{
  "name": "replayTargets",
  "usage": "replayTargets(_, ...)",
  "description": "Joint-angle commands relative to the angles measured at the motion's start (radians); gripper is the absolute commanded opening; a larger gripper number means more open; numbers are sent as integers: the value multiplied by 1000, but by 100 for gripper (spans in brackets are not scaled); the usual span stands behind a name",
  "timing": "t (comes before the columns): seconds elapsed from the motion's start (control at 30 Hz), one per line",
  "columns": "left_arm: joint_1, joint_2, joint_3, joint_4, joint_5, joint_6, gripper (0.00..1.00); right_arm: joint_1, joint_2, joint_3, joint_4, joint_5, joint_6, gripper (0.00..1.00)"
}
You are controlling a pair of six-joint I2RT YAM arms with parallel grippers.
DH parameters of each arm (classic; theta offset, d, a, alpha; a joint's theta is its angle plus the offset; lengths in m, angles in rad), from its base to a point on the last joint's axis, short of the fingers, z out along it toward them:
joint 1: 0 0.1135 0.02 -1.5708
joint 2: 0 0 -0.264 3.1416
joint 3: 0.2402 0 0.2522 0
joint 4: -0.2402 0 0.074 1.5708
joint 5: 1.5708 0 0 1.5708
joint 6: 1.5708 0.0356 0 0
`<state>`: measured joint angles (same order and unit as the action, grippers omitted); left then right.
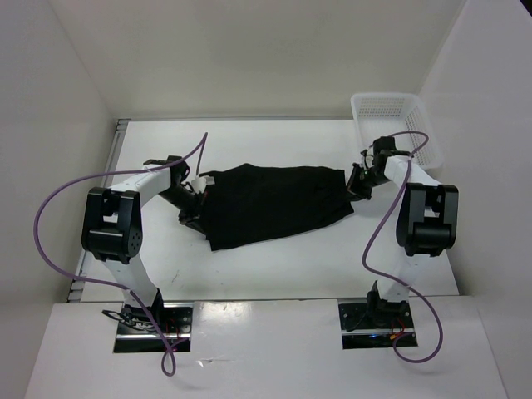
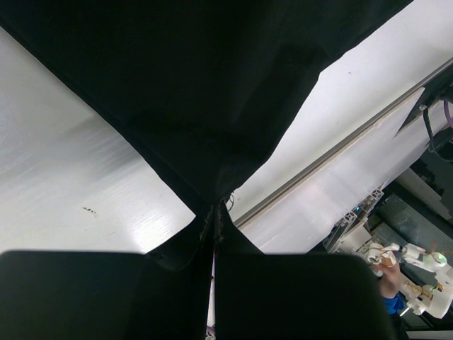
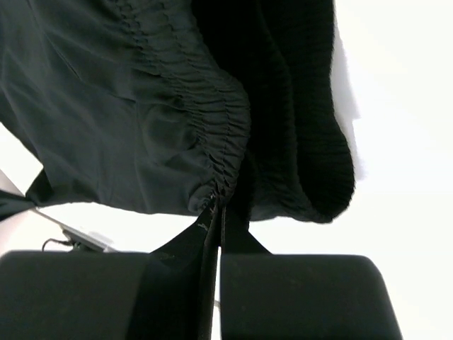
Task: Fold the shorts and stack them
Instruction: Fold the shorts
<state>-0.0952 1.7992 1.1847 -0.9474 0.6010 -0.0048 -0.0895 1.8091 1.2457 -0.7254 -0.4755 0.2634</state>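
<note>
**Pinched at both ends: slip and skew as the chief hazards**

Judged most likely to fail at the pinch itself. Caught by only a thin edge of cloth at each pair of tips, so apt to slip free under a sharp pull apart or a hurried lift. Judged a second hazard in unequal travel of the two arms, enough to skew the cloth and leave a crooked fold. Judged a lesser one on the right side, with slack cloth possibly dragged toward the basket.

At the left gripper (image 2: 214, 244), clamped fully shut, tips all but meeting, on a drawn-up point of black fabric; could not be told which edge. At the right gripper (image 3: 218, 244), likewise clamped shut, on a fold just beside the gathered elastic waistband.

Between the two, spanned as the shorts (image 1: 274, 204), spread wide over the middle of the table (image 1: 274, 270), one end at each gripper. Lifted off the surface near the left tips; could not be told whether resting or hanging in the middle.

Beyond, at the far right corner, stood apart from the cloth as a white mesh basket (image 1: 386, 97), just behind the right arm.
</note>
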Motion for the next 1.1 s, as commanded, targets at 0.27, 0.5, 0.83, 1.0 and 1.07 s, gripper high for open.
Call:
replayTargets(0.27, -5, 8, 23, -30, 42, 5, 2, -108, -116, 55, -195, 77, -20, 0)
replayTargets(0.5, -40, 29, 23, -97, 33, 5, 30, -108, -38, -23, -161, 103, -9, 50)
replayTargets(0.83, 0, 11, 97, -91, -10, 5, 39, -108, -62, -63, -75, 109, 79, 87)
replayTargets(1.0, 34, 32, 220, 50, -38, 5, 40, -108, -31, -94, -34, 143, 115, 94)
replayTargets(1.07, 34, 69, 233, 111, -47, 5, 42, -108, -10, -115, -34, 173, 125, 94)
